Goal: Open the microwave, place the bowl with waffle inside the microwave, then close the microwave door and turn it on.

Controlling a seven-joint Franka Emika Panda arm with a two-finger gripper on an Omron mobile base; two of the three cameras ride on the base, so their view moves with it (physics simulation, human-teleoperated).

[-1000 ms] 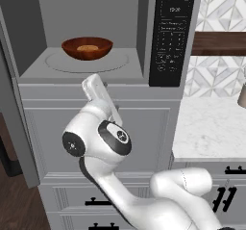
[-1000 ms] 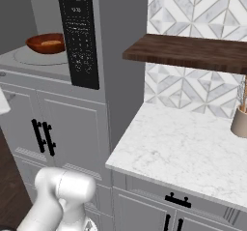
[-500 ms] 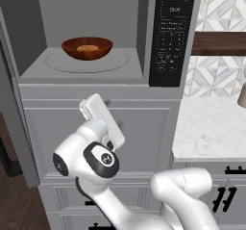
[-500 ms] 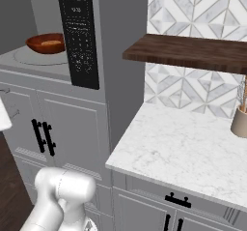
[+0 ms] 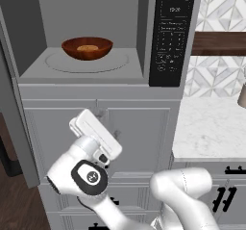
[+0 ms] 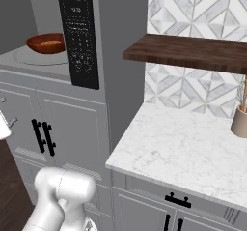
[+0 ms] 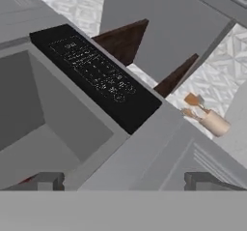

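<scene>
Upper left of frame, the bowl (image 5: 87, 47) holding the waffle (image 5: 87, 47) is sitting inside the microwave (image 5: 96, 36) (door open); the fingers (image 7: 48, 180) are standing spread, empty.

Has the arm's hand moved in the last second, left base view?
Yes. The hand has dropped lower against the microwave, now fronting the cabinet doors below; bowl unmoved.

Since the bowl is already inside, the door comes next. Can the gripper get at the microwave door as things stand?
Probably yes. The microwave door stands swung open at the far left, its edge bare, and the open, empty gripper sits low in front of the cabinets with nothing between them.
</scene>
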